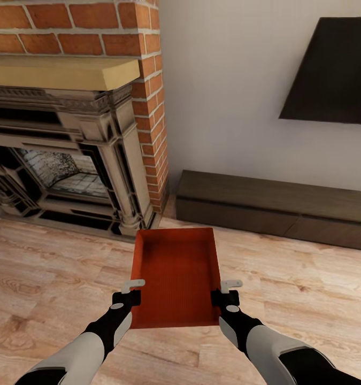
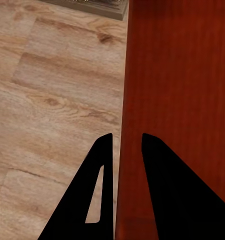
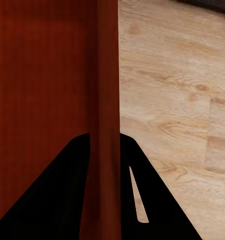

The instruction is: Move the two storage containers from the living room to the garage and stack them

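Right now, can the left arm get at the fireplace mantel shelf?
Probably not: the left pincer is clamped on the orange-red bin's side wall, sharing the load with the right pincer, and the mantel shelf sits well above and beyond it.

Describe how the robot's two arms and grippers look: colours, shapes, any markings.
Both arms have pale grey, smooth rounded shells along the forearm that give way to matte black wrist sections, each with a small grey round cap. The left gripper and right gripper carry light grey, flat finger pieces. In the wrist views the fingers show as black tapered wedges, one with a narrow slot. No cables or markings are visible.
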